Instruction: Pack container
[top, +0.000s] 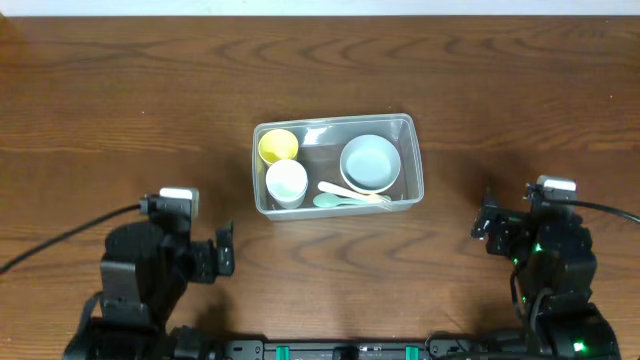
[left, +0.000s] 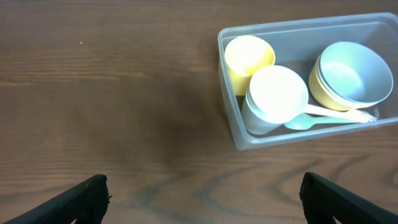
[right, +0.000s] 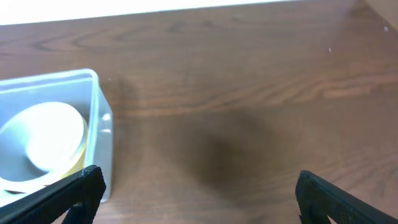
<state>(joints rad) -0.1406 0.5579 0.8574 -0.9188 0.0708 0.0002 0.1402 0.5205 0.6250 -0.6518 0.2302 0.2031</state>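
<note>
The clear plastic container (top: 409, 128) stands mid-table. Inside it are a yellow cup (top: 278, 146), a white cup (top: 287, 182), a grey-blue bowl (top: 370, 162) nested in a yellow bowl, a teal spoon (top: 328, 201) and a cream fork (top: 355, 192). It also shows in the left wrist view (left: 231, 118) and the right wrist view (right: 99, 134). My left gripper (left: 202, 193) is open and empty, near the front edge, left of the container. My right gripper (right: 196, 190) is open and empty, to the container's right.
The wooden table (top: 120, 90) surrounds the container. Its far edge (right: 186, 9) shows in the right wrist view. A black cable (top: 60, 240) runs off left from the left arm.
</note>
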